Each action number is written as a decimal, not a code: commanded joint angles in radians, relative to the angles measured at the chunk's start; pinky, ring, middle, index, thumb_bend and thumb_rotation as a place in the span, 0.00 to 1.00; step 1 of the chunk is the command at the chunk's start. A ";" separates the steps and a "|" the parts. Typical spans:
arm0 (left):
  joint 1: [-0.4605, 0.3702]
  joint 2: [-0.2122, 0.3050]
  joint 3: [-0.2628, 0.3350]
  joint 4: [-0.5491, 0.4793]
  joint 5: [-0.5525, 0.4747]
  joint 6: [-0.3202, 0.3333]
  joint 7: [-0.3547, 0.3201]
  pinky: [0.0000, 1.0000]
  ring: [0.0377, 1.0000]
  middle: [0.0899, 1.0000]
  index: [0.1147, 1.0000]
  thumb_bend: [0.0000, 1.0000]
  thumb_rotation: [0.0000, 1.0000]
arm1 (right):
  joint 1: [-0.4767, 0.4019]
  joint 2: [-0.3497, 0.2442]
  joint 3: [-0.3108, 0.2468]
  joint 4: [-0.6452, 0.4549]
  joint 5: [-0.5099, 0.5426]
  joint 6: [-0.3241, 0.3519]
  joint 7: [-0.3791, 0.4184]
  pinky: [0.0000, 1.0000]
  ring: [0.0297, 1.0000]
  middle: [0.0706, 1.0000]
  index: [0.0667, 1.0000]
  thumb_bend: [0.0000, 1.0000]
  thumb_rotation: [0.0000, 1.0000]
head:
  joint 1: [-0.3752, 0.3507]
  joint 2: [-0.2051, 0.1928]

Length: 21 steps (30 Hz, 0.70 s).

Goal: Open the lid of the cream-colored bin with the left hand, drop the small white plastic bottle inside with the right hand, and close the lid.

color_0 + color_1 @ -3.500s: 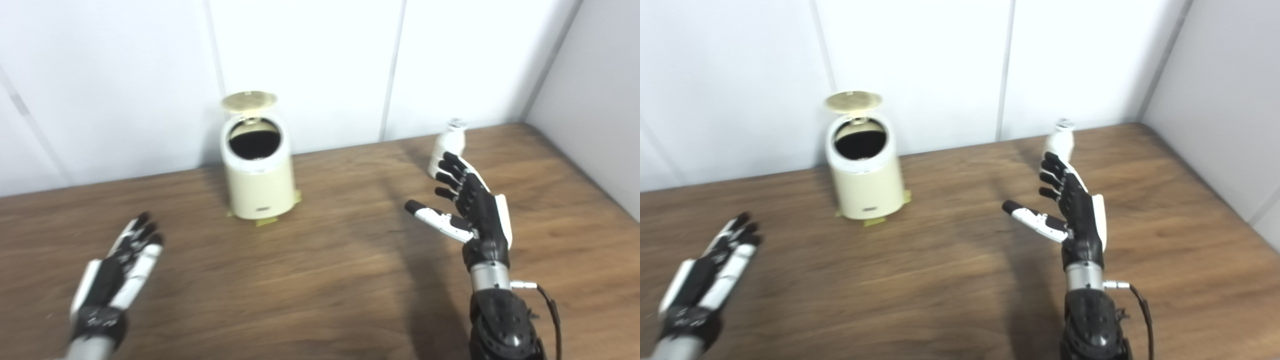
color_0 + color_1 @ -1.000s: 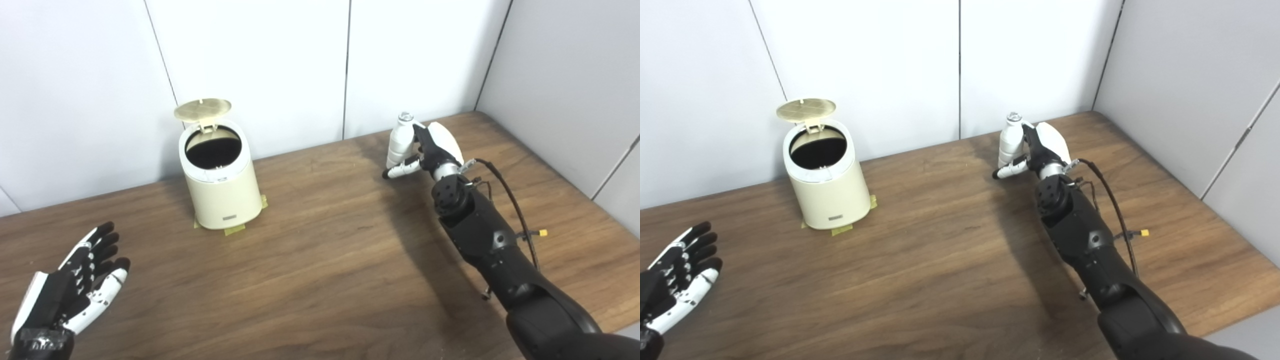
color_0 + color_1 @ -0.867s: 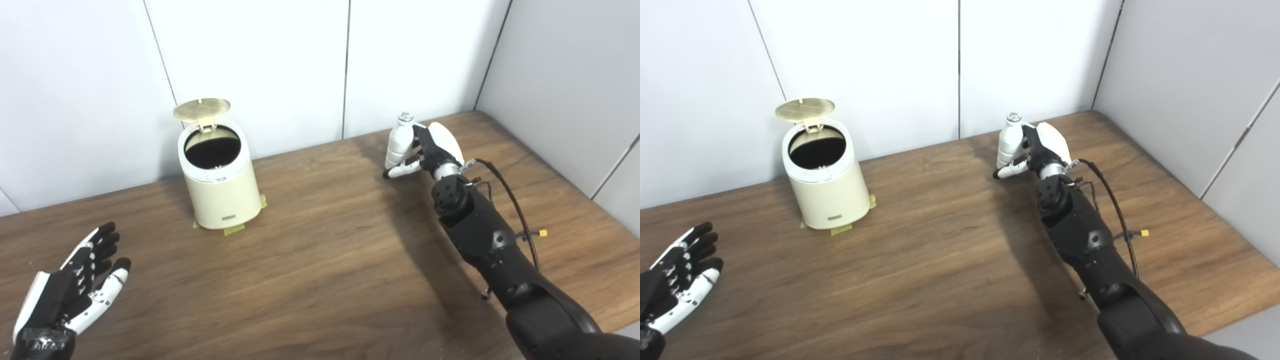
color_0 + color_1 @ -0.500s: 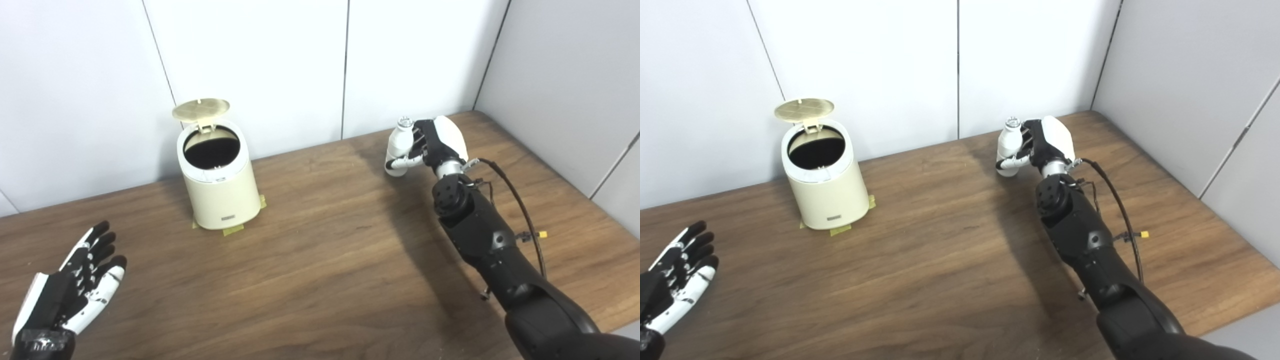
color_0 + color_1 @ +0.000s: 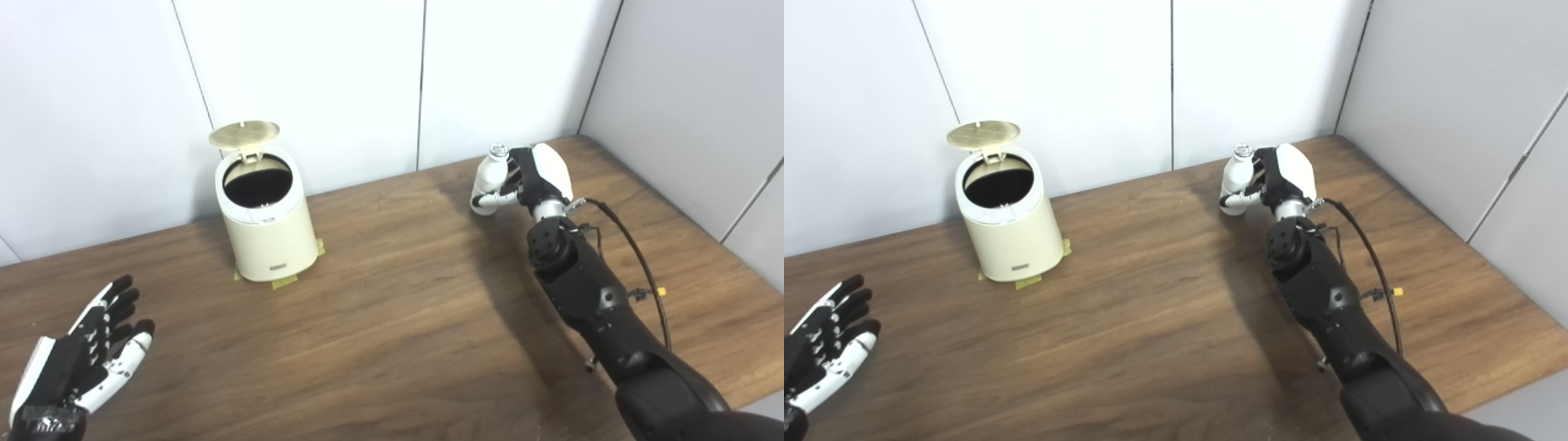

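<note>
The cream-colored bin point(image 5: 269, 239) stands at the back left of the wooden table, its round lid point(image 5: 244, 133) tipped up and back, the dark inside showing. The small white plastic bottle point(image 5: 489, 184) is at the back right, tilted a little, with my right hand point(image 5: 536, 180) shut on it, thumb across its lower front and fingers behind. Whether its base touches the table I cannot tell. My left hand point(image 5: 76, 361) hovers open, palm facing inward, at the near left corner, far from the bin.
Yellow tape point(image 5: 282, 282) pokes out under the bin's base. White wall panels close off the back and the right side. The table's right edge point(image 5: 735, 245) runs diagonally near my right arm, which carries a loose black cable point(image 5: 637, 251).
My right hand reached to the bottle and closed its fingers and thumb around it; the bottle tilted slightly. The left hand stayed low at the left. The view has shifted.
</note>
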 commanded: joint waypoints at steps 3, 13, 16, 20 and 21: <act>-0.044 -0.021 0.029 -0.028 0.023 -0.001 -0.025 0.88 0.92 0.91 0.96 0.28 0.28 | -0.026 0.003 -0.012 -0.087 -0.010 -0.022 -0.030 0.39 0.40 0.44 0.49 0.52 0.00 | 0.007 -0.001; -0.051 -0.116 0.072 -0.026 0.054 -0.001 -0.060 0.90 0.93 0.92 0.96 0.30 0.36 | -0.021 0.041 0.019 -0.311 -0.016 -0.057 0.023 0.37 0.39 0.43 0.48 0.52 0.00 | 0.044 -0.010; -0.056 -0.144 0.071 -0.020 0.046 -0.001 -0.046 0.91 0.93 0.94 0.97 0.29 0.34 | -0.032 0.058 0.036 -0.368 -0.036 -0.022 0.052 0.34 0.38 0.42 0.50 0.52 0.00 | 0.060 -0.014; -0.049 -0.175 0.042 -0.020 0.082 -0.001 -0.020 0.94 0.95 0.92 0.96 0.36 0.45 | -0.044 0.067 0.057 -0.434 -0.021 -0.065 0.108 0.37 0.41 0.44 0.47 0.52 0.00 | 0.096 -0.023; -0.045 -0.183 0.039 -0.018 0.082 -0.001 -0.014 0.94 0.95 0.92 0.96 0.37 0.46 | -0.048 0.069 0.062 -0.446 -0.026 -0.064 0.120 0.37 0.41 0.45 0.47 0.52 0.00 | 0.103 -0.025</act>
